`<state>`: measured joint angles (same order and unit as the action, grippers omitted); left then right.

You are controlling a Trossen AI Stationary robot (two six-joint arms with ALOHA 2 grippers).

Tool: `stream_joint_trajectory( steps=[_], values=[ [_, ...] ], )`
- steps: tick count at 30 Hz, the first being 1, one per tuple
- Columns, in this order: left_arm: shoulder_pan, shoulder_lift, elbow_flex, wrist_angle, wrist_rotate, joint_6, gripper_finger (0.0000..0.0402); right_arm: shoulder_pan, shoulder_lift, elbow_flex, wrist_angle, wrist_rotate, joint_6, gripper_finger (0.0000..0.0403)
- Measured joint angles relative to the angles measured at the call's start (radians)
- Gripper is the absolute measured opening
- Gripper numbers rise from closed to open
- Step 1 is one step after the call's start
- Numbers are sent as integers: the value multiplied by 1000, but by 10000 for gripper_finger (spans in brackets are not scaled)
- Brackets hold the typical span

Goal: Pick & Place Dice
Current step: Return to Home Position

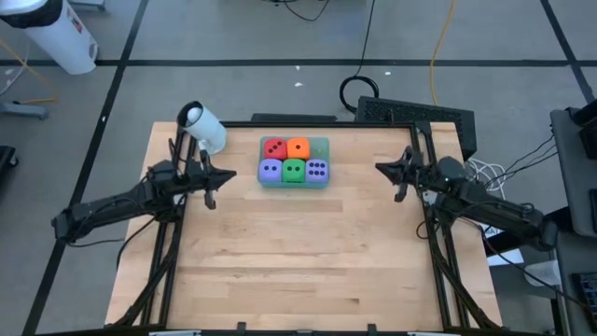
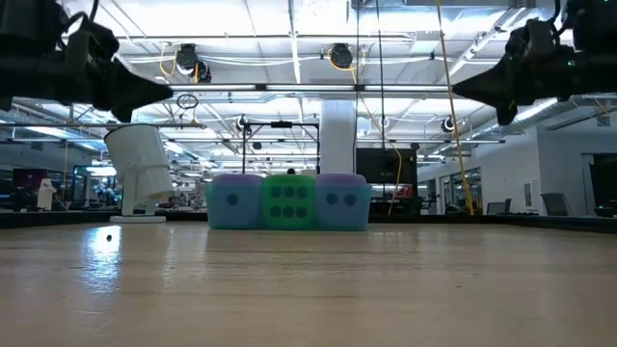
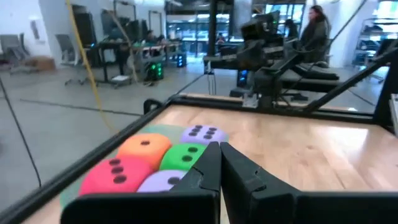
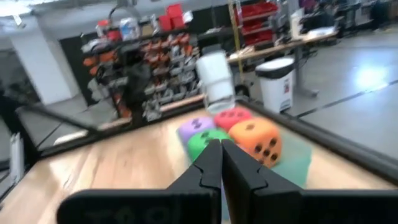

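- The five dice are sitting packed together in the teal tray (image 1: pixel 324 143) at the far middle of the table (image 1: pixel 308 252).
- They are forming two rows, so the block's long side is running across the table, left to right.
- The near row is holding the left lavender die (image 1: pixel 270 171), the green die (image 1: pixel 293 171) and the right lavender die (image 1: pixel 317 170).
- The red die (image 1: pixel 275 147) and the orange die (image 1: pixel 298 147) are sitting behind them.
- The green die is showing six pips to the near edge.
- The left gripper (image 1: pixel 231 175) is hovering level over the table's left side and pointing inward, its fingers pressed together on nothing.
- The right gripper (image 1: pixel 379 168) is mirroring it from the right, also pinched together and empty.
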<state>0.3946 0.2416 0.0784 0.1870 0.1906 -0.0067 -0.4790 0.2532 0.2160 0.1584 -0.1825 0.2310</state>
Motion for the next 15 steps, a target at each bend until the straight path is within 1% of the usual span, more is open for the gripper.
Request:
stream_joint_trajectory(
  steps=[3,6,9,11,15],
  values=[
    [13,-28,-31,4,2,-25,3,44,-4,-39,8,3,-6,0],
    [14,-49,-54,11,18,-34,3,89,-5,-108,121,11,16,0],
    [14,-59,-65,-2,20,-46,3,117,-3,-161,227,81,35,0],
    [14,-60,-64,-1,19,-49,6,122,-7,-175,223,134,32,0],
    [14,-60,-64,-13,14,-33,2,121,-4,-196,203,155,26,0]
  ],
)
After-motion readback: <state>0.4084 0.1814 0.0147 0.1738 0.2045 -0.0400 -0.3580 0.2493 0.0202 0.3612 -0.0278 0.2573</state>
